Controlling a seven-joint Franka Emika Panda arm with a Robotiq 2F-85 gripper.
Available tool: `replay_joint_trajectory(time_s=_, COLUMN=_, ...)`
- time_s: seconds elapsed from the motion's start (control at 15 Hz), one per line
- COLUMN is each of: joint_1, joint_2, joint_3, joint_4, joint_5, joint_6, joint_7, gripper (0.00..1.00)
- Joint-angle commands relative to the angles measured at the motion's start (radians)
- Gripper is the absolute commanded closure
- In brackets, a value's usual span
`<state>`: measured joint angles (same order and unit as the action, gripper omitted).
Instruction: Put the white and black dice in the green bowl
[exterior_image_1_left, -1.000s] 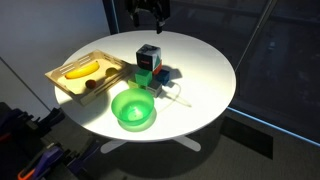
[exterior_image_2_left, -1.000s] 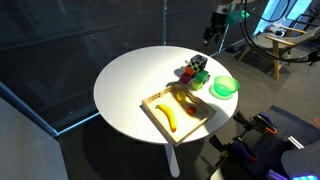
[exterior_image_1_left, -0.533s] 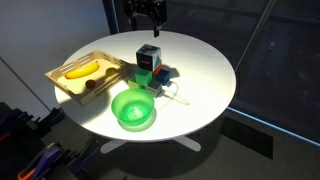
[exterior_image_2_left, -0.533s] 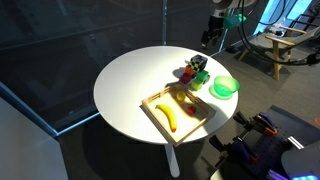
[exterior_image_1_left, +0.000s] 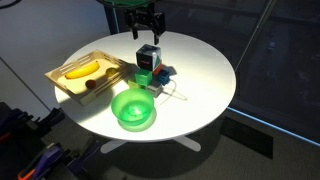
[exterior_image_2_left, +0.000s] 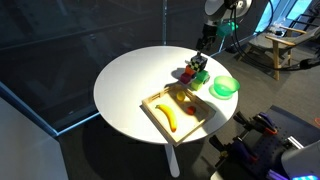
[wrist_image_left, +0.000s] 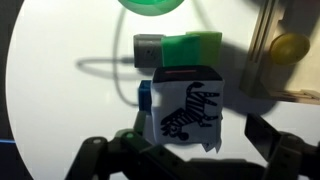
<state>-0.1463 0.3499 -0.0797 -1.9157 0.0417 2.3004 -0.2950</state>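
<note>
Directly beneath the gripper (exterior_image_1_left: 148, 30) sits the dice (exterior_image_1_left: 149, 56). Jaws are spread wide, one to either side above it.

Lab-like office: glass partitions (exterior_image_2_left: 70, 40), round white table (exterior_image_2_left: 125, 85), robot hardware (exterior_image_2_left: 265, 150).

The white and black dice (wrist_image_left: 186, 108) shows a white face with a black zebra-like figure and dark edges. Beside it lie a bright green block (wrist_image_left: 190, 48), a grey block (wrist_image_left: 148, 48) and a blue block (wrist_image_left: 145, 97). The green bowl (exterior_image_1_left: 133, 108) is plain bright green. The tray (exterior_image_1_left: 64, 84) is pale wood and the banana (exterior_image_1_left: 82, 70) in it yellow. The tabletop (exterior_image_1_left: 200, 65) is white.
</note>
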Motion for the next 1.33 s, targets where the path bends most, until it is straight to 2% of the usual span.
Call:
replay_joint_trajectory(time_s=0.0, joint_1=-0.023, joint_2=0.024, joint_3=0.021, joint_4=0.013, joint_5=0.013, joint_6=0.054, joint_7=-0.053, gripper=0.0)
replay_joint_trajectory(time_s=0.4, joint_1=-0.043, joint_2=0.048, joint_3=0.041, joint_4=0.009, joint_5=0.035, joint_6=0.107, joint_7=-0.097, gripper=0.0)
replay_joint_trajectory(time_s=1.27, joint_1=-0.069, joint_2=0.101, joint_3=0.063, joint_4=0.017, joint_5=0.044, joint_6=0.111, joint_7=-0.142, gripper=0.0)
